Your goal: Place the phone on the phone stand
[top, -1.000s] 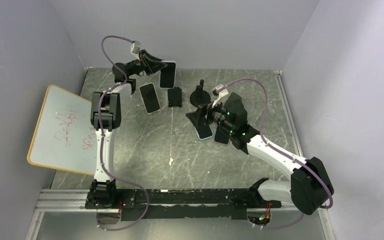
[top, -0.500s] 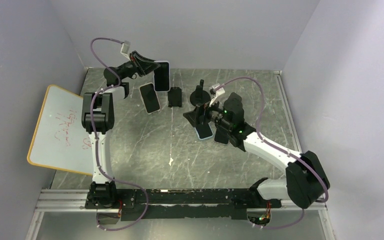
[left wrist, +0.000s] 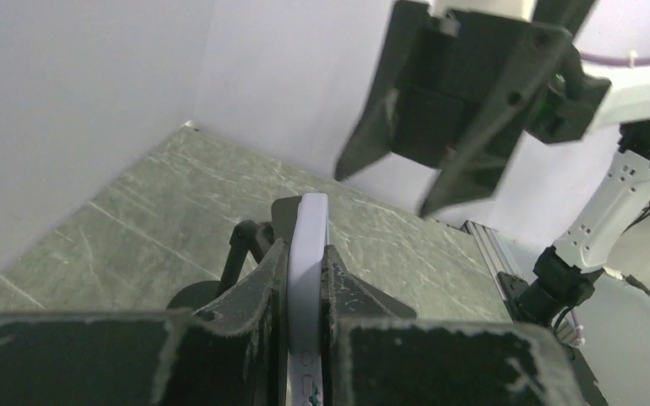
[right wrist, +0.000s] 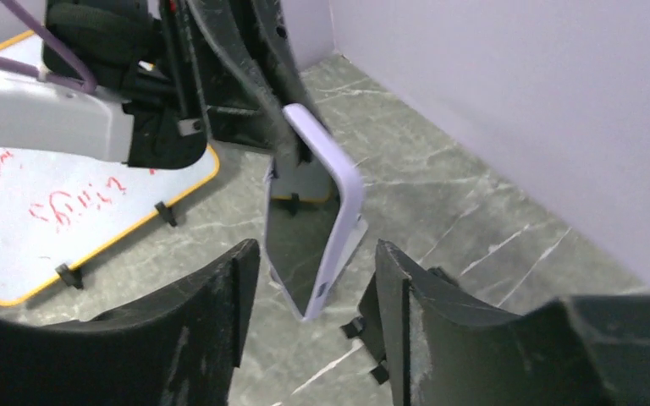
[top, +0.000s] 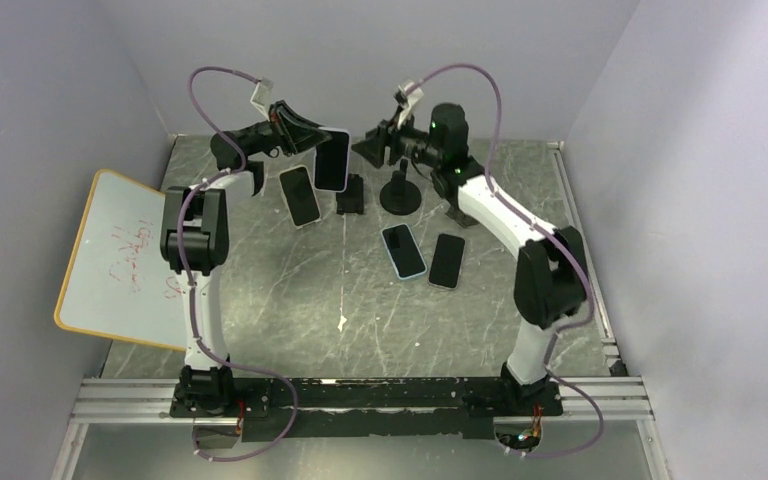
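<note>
Fingers (left wrist: 264, 279) of the left end effector (left wrist: 303, 254) hide the lower end of the phone (left wrist: 309, 222) between them, and most of the stand (left wrist: 250, 241) beyond.

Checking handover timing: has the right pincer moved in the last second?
Yes. The right pincer has swung from over the blue-edged phone to beyond the round stand, toward the back wall.

White arm links (top: 205, 300), black joints (top: 545, 275), looping purple cables (top: 222, 69), scuffed black fingers (right wrist: 195, 338)

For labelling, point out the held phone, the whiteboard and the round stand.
held phone (top: 331, 160), top view, its dark screen.
whiteboard (top: 120, 258), top view, its white face.
round stand (top: 398, 200), top view, its base.
</note>
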You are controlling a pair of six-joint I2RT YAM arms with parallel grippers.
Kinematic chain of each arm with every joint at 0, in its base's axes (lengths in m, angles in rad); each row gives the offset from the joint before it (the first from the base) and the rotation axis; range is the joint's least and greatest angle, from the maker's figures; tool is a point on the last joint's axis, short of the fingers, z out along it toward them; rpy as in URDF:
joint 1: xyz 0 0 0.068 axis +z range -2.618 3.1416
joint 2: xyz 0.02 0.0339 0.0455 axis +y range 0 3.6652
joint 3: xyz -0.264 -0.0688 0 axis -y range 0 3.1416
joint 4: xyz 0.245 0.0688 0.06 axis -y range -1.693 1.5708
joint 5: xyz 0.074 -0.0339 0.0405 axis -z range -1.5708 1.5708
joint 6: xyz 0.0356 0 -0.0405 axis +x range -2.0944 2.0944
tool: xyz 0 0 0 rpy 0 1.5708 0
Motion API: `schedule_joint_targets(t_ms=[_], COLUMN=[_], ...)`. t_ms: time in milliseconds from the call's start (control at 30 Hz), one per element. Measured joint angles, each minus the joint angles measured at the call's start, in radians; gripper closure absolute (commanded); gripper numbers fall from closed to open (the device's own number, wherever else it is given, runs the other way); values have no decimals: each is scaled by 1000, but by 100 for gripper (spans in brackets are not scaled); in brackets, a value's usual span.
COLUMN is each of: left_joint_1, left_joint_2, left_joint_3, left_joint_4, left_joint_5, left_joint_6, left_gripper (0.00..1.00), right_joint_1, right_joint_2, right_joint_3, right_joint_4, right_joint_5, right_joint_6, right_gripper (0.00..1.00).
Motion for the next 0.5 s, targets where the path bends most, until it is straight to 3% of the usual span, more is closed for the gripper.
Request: schedule_joint_targets(t_ms=[233, 500], left_joint_1=[-5, -8], left_joint_2=[-11, -11], left_joint_3=[0, 1], left_joint_4=[5, 6], left_joint_5=[27, 39], left_joint_6=[-19, -33], left_gripper=[95, 95], right_joint_1=[-34, -26], right_joint_2=[216, 342], right_joint_3=[356, 484], right_joint_4=[-222, -365], right_joint_5=[-182, -291], right_joint_6=[-105, -153], right_gripper=[52, 57])
